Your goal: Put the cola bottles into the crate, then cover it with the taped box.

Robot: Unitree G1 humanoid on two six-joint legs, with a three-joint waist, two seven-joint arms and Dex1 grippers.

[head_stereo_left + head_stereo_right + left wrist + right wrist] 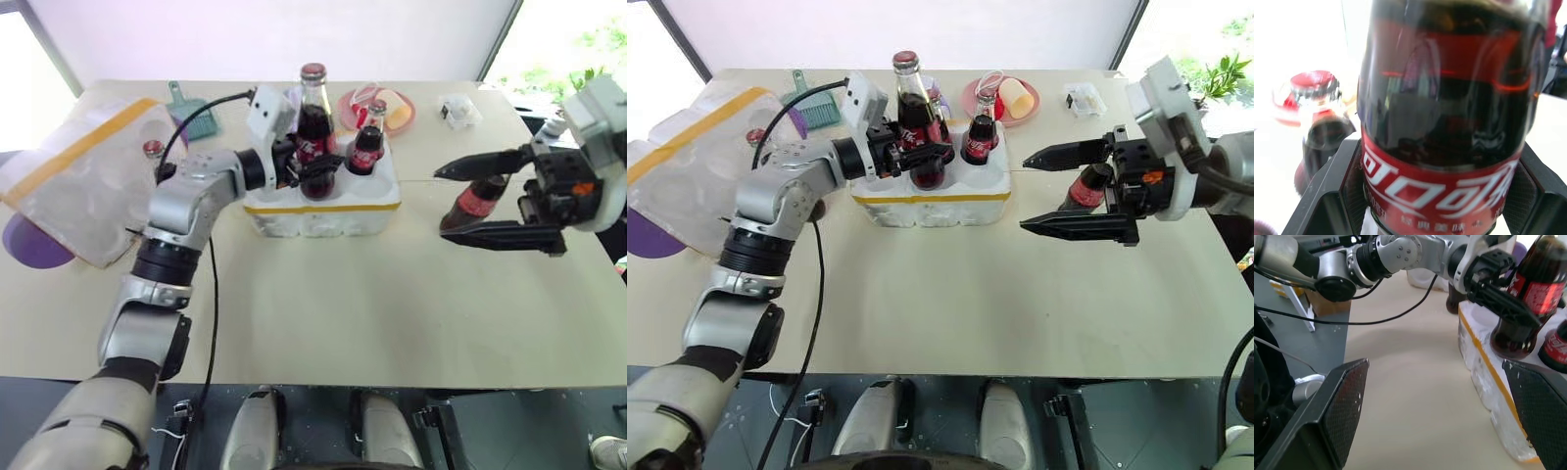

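The beige table (323, 304) carries the crate (323, 211), taped box (83, 171), pink plate (404, 116) and a loose cola bottle (1085, 188).

— How much of that bottle in the left pincer (312, 168) can you see from the wrist?

— Just the middle; the held bottle (1444, 117) runs off the edge above and below, cap and base cut away. The second bottle (1320, 122) behind it is blurred, its label unreadable.

— And the one by the right pincer (1036, 192)?

— That far bottle (1087, 186) stands behind the pincer, neck and cap hidden. Whether anything touches it, I can't tell.

— The taped box (83, 176)?

— It covers most of a purple thing (34, 245), and a bottle cap (153, 149) shows in front of it. The crate (323, 201) hides the bases of the bottles standing in it.
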